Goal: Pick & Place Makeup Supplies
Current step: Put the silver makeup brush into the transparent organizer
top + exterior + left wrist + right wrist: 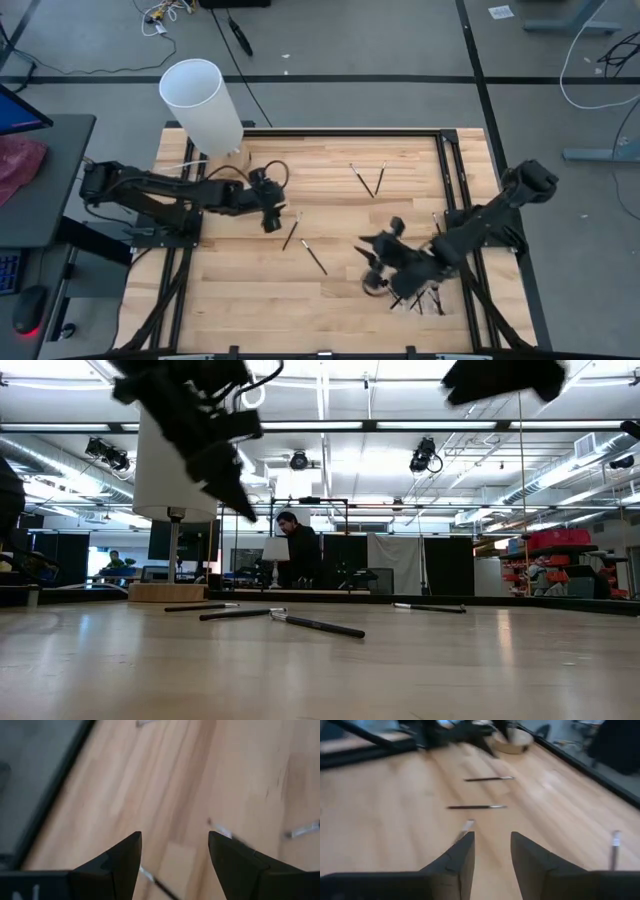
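Note:
Two makeup brushes [291,236] [313,256] lie flat on the wooden table's middle. Two more [366,178] lie toward the far edge, and a heap [425,298] lies near the right front. My left gripper [271,224] hangs open above the table, left of the middle brushes; in its wrist view [175,850] a brush [152,879] shows on the wood below the gap. My right gripper [372,250] hangs open above the table right of them, nothing between its fingers [492,845]. A pale brush tip [468,824] shows just past one finger.
A tall white cylinder [201,104] stands on a wooden base [165,592] at the table's far left corner. Black frame rails [447,160] run along the table's sides. A person [298,550] is in the room beyond the table.

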Tool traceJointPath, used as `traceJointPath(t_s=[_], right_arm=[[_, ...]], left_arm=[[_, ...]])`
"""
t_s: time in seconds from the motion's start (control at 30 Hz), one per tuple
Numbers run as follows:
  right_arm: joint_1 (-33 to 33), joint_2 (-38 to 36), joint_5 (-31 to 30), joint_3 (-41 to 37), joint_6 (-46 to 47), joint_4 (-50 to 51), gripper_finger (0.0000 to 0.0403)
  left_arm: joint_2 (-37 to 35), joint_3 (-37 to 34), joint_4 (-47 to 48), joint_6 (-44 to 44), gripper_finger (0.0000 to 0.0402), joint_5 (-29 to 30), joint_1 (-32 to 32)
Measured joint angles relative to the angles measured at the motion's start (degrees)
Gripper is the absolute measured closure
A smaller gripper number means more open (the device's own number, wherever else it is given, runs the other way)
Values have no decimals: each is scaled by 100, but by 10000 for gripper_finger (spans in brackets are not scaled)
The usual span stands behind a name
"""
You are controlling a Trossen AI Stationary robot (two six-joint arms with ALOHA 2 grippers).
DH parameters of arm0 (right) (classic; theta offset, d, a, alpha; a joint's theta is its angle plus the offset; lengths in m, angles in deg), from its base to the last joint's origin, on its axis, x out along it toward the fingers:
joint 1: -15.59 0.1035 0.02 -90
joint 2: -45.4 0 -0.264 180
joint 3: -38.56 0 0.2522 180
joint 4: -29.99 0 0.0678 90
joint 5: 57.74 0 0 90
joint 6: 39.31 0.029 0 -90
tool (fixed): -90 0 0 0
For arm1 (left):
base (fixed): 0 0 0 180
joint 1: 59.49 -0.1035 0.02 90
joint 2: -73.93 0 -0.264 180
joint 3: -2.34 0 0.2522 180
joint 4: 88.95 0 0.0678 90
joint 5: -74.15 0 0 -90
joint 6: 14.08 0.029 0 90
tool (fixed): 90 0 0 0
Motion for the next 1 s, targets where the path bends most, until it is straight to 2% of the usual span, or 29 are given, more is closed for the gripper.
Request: traceJointPath(t_s=[0.17, 0.27, 0.43, 0.57, 0.67, 0.77, 1.0], right_arm=[[-818, 444, 59, -4, -728, -468, 277], [-1325, 725, 374, -4, -1484, -1160, 277], [-1994, 1446, 974, -4, -2506, -3023, 277], [-2311, 2176, 1740, -2, -3143, -4608, 277], [-2450, 2568, 2274, -4, -3366, -5428, 277], [-2531, 2783, 2448, -2, -3371, -5768, 277], [-2544, 2967, 2505, -2, -3281, -5975, 277]], left_arm=[[-763, -1080, 26, -1216, 170, 112, 92], [-1189, -1582, 19, -2091, 170, 105, 164], [-1534, -2307, -302, -3546, 170, 0, 389], [-1494, -3067, -1536, -4391, 170, -210, 559], [-1476, -3487, -2367, -4542, 170, -65, 534], [-1482, -3649, -2982, -4281, 170, 166, 476], [-1478, -3676, -3092, -3727, 170, 1021, 404]])
